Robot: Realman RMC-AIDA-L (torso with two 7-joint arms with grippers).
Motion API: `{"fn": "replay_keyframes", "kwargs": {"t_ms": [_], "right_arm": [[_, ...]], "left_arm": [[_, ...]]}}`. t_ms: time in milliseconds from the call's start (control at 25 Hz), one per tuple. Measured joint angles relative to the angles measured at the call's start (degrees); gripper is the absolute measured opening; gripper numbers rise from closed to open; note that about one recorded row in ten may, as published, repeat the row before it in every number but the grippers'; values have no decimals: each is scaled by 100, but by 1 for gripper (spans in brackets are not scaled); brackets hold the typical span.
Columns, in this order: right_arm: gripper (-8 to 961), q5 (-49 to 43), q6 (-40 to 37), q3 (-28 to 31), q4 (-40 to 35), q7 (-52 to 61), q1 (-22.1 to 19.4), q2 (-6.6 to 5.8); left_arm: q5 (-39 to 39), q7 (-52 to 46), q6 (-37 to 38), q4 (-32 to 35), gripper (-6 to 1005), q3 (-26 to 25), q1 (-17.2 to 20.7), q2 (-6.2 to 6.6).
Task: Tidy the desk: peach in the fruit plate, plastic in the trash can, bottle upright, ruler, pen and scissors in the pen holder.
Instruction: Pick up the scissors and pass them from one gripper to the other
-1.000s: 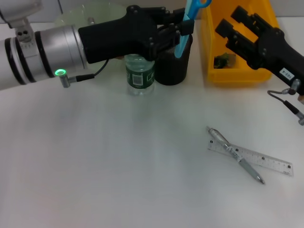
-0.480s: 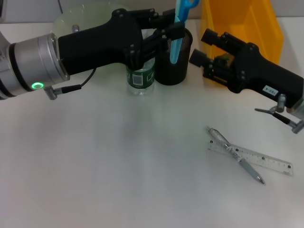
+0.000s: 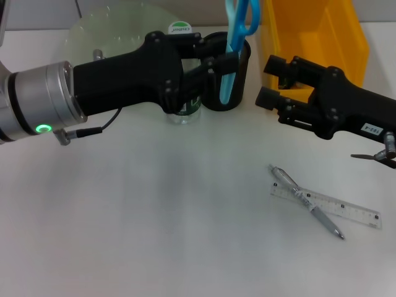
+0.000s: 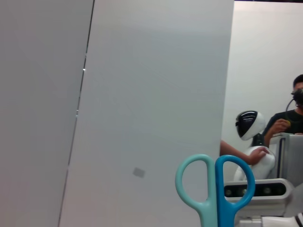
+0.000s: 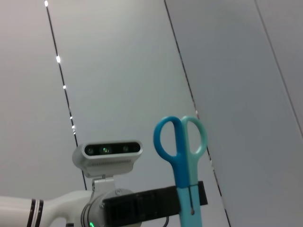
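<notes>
My left gripper (image 3: 216, 65) reaches level across the desk to the black pen holder (image 3: 238, 62), its fingers closed on the blue scissors (image 3: 234, 37), which now stand blades-down inside the holder with the handle loops above its rim. My right gripper (image 3: 272, 80) has drawn toward me from the yellow trash can (image 3: 346, 37) and hangs just right of the holder, fingers spread and holding nothing. Pen (image 3: 306, 201) lies crossed over ruler (image 3: 325, 206) well in front of the holder; the bottle (image 3: 180, 37) stands just left of it.
</notes>
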Motion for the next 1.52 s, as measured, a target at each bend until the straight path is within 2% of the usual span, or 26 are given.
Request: {"fn": "replay_keyframes", "kwargs": {"t_ms": [520,1080,1520], "right_arm": [[716,-365,290,-166,-110,217,353,155],[715,-378,126,-144,-265,230,133,167],[716,-378,59,-186,-307,353,152,265]], "left_arm": [[64,2,240,-24,237,70,12,-19],[63,2,213,-26,237,19,18,-19],[48,1,199,-26,236,24,7,-28]]}}
